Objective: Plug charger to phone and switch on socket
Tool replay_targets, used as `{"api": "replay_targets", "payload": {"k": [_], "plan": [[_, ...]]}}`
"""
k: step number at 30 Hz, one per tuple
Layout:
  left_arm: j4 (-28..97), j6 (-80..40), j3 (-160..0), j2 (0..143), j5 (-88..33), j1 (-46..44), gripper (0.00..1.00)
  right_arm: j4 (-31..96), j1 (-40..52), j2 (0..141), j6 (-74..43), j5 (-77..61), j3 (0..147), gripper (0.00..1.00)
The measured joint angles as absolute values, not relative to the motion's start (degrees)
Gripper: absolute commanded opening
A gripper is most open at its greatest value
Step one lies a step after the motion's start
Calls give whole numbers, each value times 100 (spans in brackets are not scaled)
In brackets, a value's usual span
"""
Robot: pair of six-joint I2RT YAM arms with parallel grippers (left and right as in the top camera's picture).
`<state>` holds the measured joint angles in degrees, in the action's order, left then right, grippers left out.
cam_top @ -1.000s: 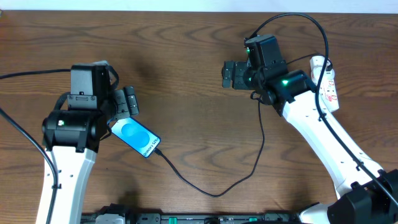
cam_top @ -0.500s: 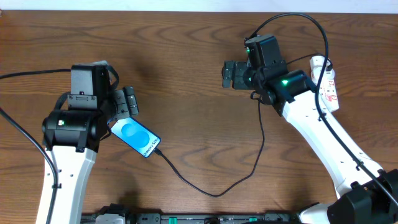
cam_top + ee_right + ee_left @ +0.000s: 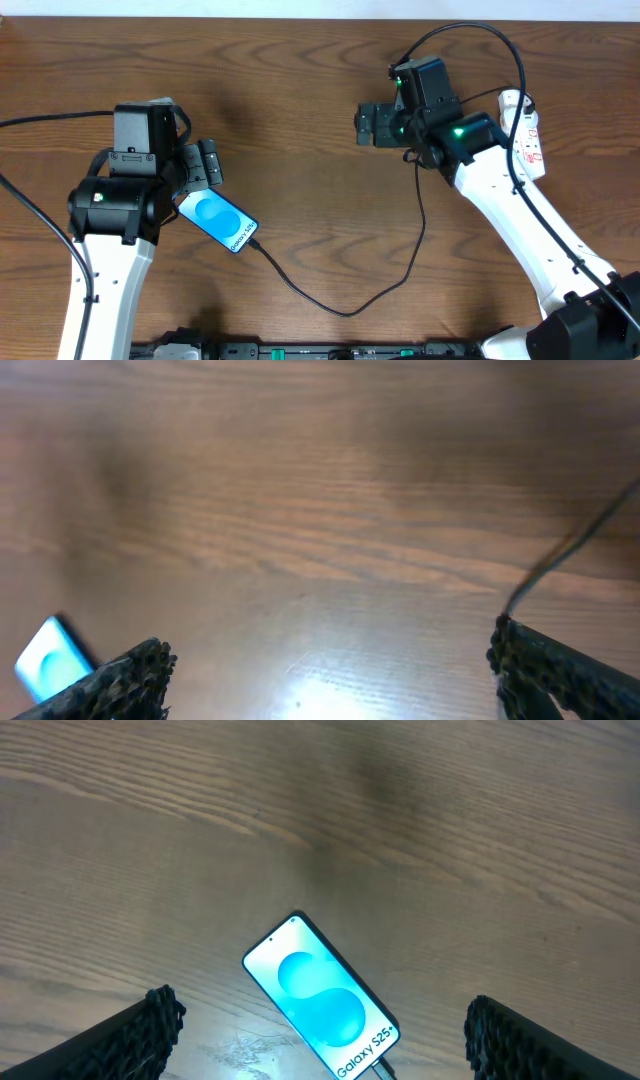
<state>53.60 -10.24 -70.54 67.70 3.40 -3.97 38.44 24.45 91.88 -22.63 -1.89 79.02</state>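
Observation:
The phone [image 3: 219,221] lies flat on the wood table with its blue screen lit; it also shows in the left wrist view [image 3: 320,997] and at the left edge of the right wrist view [image 3: 48,654]. The charger [image 3: 345,300], a thin black cable, is plugged into the phone's lower end and runs in a loop up toward the right arm. My left gripper [image 3: 207,164] is open and empty high above the table near the phone. My right gripper [image 3: 366,122] is open and empty over bare table. The socket [image 3: 526,135] lies at the far right, partly behind the right arm.
The wooden table's back edge [image 3: 300,14] runs along the top. A thick black robot cable [image 3: 40,120] crosses the left side. Another [image 3: 470,28] arcs over the right arm. A dark rail [image 3: 320,352] lines the front edge.
The right gripper has shifted very slightly left. The left arm, phone and cable have not moved.

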Motion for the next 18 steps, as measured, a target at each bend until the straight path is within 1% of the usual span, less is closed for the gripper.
{"api": "replay_targets", "payload": {"k": [3, 6, 13, 18], "plan": [[5358, -1024, -7054, 6770, 340, -397, 93, 3918, 2250, 9188, -2154, -598, 7902, 99], [5360, -1024, -7054, 6770, 340, -397, 93, 4088, 1811, 9188, -1992, -1170, 7905, 99], [5360, -1024, -7052, 6770, 340, -397, 93, 5041, 191, 9209, -1253, -2814, 7913, 99], [5360, -1024, -7054, 6770, 340, -397, 93, 5811, -729, 9220, -622, -3365, 7915, 99]]}}
